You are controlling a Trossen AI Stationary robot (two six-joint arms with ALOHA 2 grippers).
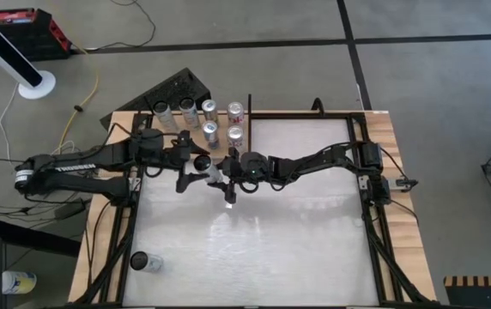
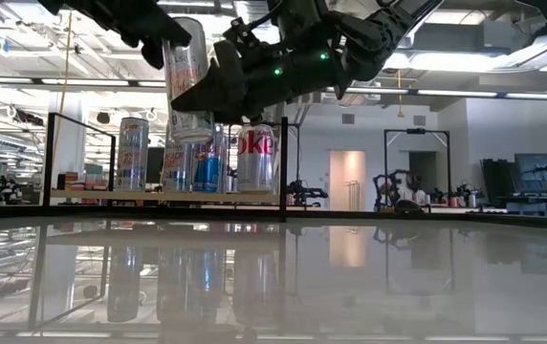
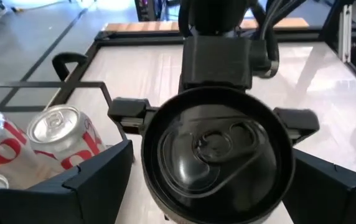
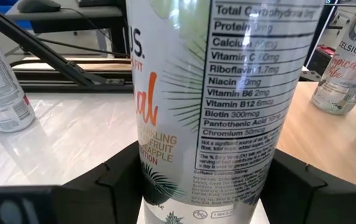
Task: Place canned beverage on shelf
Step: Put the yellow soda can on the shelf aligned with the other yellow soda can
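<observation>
Fingers of right gripper clamp one upright can (image 2: 185, 81), airborne, just short of shelf (image 2: 168, 195).

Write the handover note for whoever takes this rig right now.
Right pincer: shut on the can, gripping its lower body and holding it upright in the air, just in front of the shelf.
Left pincer: at the same can's top; it is still open.
Shelf: at the table's far left corner, with other cans standing on it.
Done: the can is lifted.
Left: set it on the shelf and release it. A dark-topped can stands at the table's near left.
</observation>
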